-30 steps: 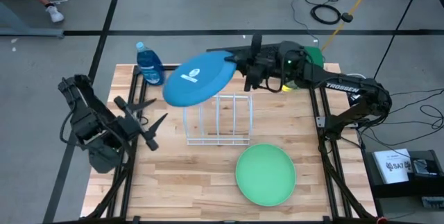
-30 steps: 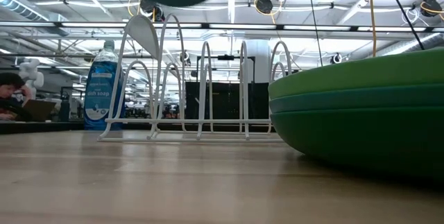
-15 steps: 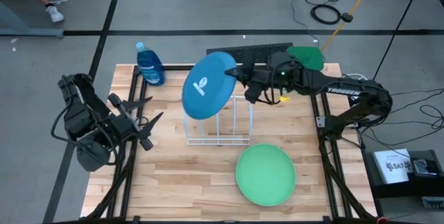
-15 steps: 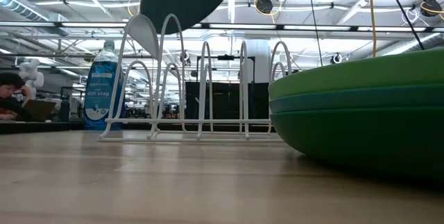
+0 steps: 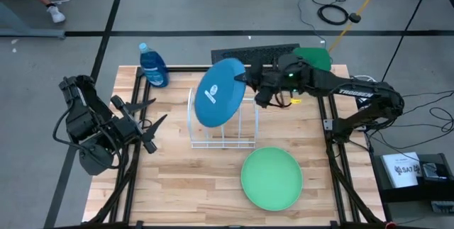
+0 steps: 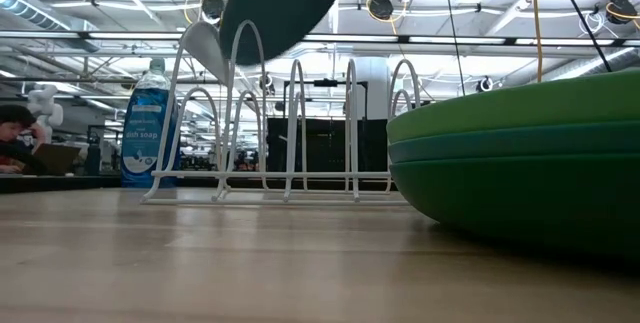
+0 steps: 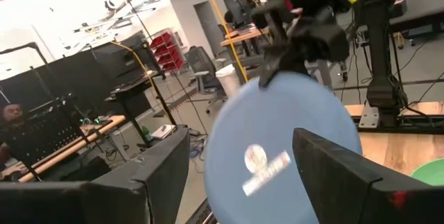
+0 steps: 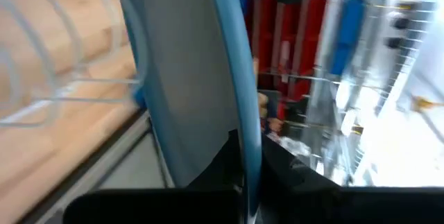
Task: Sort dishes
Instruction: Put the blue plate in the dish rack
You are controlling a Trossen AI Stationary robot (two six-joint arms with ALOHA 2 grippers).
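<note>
A blue plate (image 5: 218, 93) with a white logo hangs tilted on edge above the white wire rack (image 5: 223, 124); it also shows as the blue plate (image 7: 281, 158) in the left wrist view and as a dark shape (image 6: 285, 3) in the low view. My right gripper (image 5: 250, 84) is shut on its rim. A light green plate (image 5: 272, 178) lies flat on the table near the near edge, topping a stack (image 6: 520, 158) with teal and dark green plates under it. My left gripper (image 5: 145, 124) is open at the table's left, touching nothing. My right gripper pinches the blue plate's rim (image 8: 243, 144) on its right side, one finger on each face. The fingers come level from the table's right. The plate is lifted clear, standing steeply tilted on edge over the rack's left part.
A blue soap bottle (image 5: 152, 66) stands at the far left corner. A green object (image 5: 312, 57) lies at the far right edge behind the right arm. Bare wood lies between the rack and the left arm. A person sits in the room beyond (image 6: 15, 138).
My right gripper has moved down toward the rack while turning its wrist. The blue plate has tipped from nearly flat to steeply on edge and has come lower over the rack's wires. The left arm has drawn slightly back toward the left.
</note>
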